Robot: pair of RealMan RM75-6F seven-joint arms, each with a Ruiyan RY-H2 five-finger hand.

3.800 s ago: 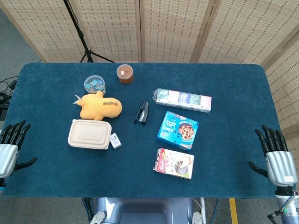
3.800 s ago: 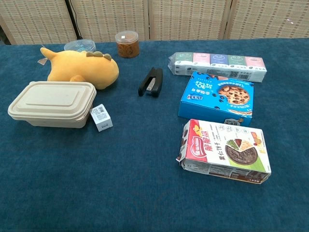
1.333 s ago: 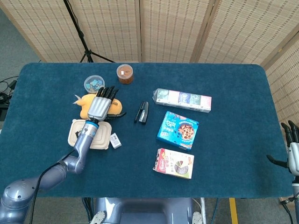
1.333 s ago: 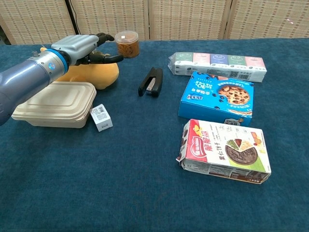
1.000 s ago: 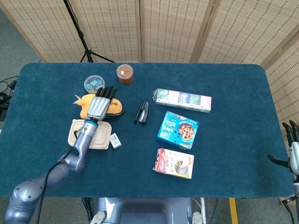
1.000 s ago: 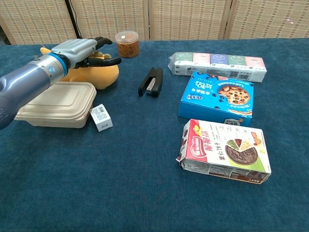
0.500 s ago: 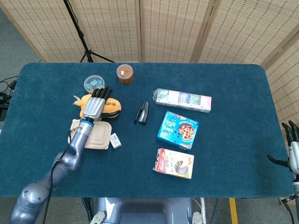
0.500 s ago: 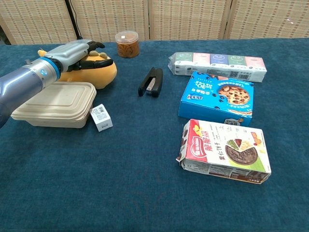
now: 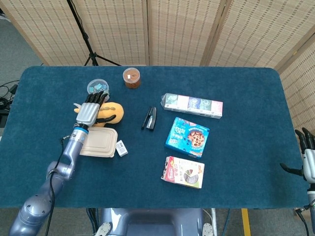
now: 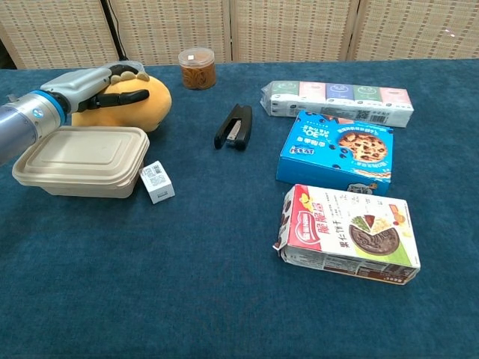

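My left hand (image 9: 89, 112) lies on a yellow plush toy (image 9: 111, 112) at the left of the blue table (image 9: 236, 191). In the chest view the left hand (image 10: 88, 86) covers the top of the plush toy (image 10: 142, 105), with the thumb stretched across its front, but the hand does not grip it. A beige lidded food box (image 9: 98, 142) sits just in front of the toy, under my forearm. My right hand (image 9: 308, 164) hangs off the table's right edge, fingers apart and holding nothing. It does not show in the chest view.
A small white box (image 10: 157, 182) stands beside the food box (image 10: 82, 158). A black stapler (image 10: 235, 126) lies mid-table. A tissue pack (image 10: 337, 101), a blue cookie box (image 10: 337, 149) and a red-white biscuit box (image 10: 348, 233) lie right of centre. A brown jar (image 9: 132, 77) and a clear tub (image 9: 98, 86) stand behind.
My left hand came in from the table's left edge onto the plush toy and shifted it leftward. My right hand drew back to the right edge.
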